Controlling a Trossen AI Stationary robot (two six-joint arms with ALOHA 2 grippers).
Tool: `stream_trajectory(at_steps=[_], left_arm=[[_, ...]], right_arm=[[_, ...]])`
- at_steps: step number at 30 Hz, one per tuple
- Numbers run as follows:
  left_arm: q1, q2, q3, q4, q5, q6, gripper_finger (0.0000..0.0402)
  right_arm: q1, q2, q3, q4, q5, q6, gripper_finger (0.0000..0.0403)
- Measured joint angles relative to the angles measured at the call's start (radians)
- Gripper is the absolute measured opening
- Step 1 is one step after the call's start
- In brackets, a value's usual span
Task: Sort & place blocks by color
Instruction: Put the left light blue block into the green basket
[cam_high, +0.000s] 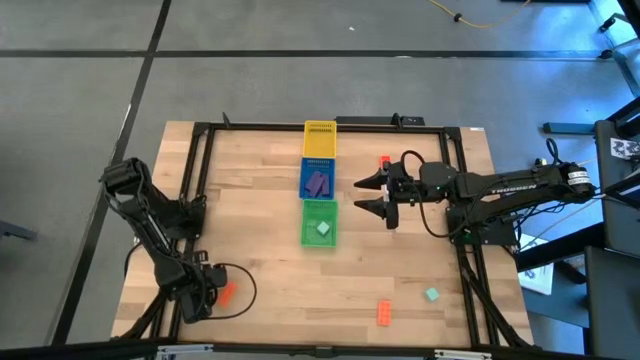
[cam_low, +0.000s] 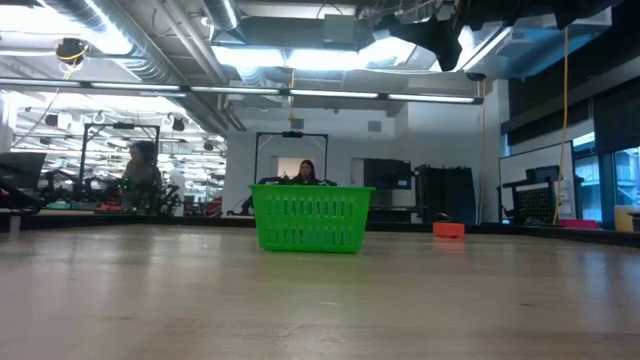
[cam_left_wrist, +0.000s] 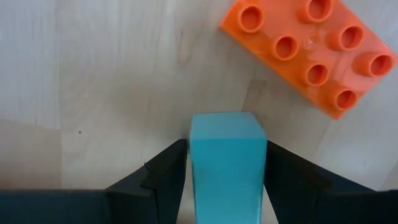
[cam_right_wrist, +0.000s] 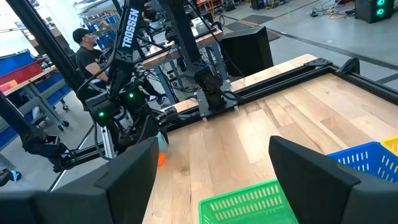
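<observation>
In the left wrist view my left gripper (cam_left_wrist: 227, 148) is part open around a teal block (cam_left_wrist: 227, 168), near the table's near left corner (cam_high: 205, 295). An orange-red studded brick (cam_left_wrist: 311, 53) lies flat on the wood just beside it (cam_high: 226, 292). My right gripper (cam_high: 372, 195) is open and holds nothing, hovering to the right of the blue tray (cam_high: 318, 178), which holds purple blocks. The green tray (cam_high: 319, 222) holds a teal block. The yellow tray (cam_high: 319, 140) stands at the far end of the row. Loose blocks lie on the table: orange-red (cam_high: 384, 313), teal (cam_high: 431, 294), orange-red (cam_high: 384, 160). My left gripper has yet to close on the teal block between its two fingers (cam_left_wrist: 168, 168), one beside each of two opposite side faces (cam_left_wrist: 196, 162). The fingers come from above, pointing down at the table. Whether the block's lower end touches the wood I cannot tell.
The three trays form a line down the table's middle; the green one (cam_low: 310, 218) is nearest in the low view, with an orange-red block (cam_low: 449, 229) to its right. A black frame (cam_high: 200, 160) borders the tabletop. People sit in the room beyond the table.
</observation>
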Motion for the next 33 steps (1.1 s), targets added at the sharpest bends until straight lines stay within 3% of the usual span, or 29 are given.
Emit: stream_trajectory(at_steps=[10, 19, 22, 29, 33], left_arm=[[0.0, 0.003, 0.0, 0.01, 0.0, -0.003, 0.0188], [0.001, -0.001, 0.0, 0.01, 0.055, -0.004, 0.0128], [0.0, -0.024, 0.0, 0.009, 0.069, -0.004, 0.0126], [0.026, -0.221, -0.001, -0.095, -0.03, -0.007, 0.0126], [0.091, -0.399, 0.0, -0.226, -0.167, -0.005, 0.0126]], right_arm=[[0.0, 0.0, 0.0, 0.0, 0.0, 0.0, 0.0308], [0.0, 0.0, 0.0, 0.0, -0.001, 0.0, 0.0308], [0.0, 0.0, 0.0, 0.0, -0.001, 0.0, 0.0308], [0.0, 0.0, 0.0, 0.0, -0.001, 0.0, 0.0308], [0.0, 0.0, 0.0, 0.0, -0.001, 0.0, 0.0308]])
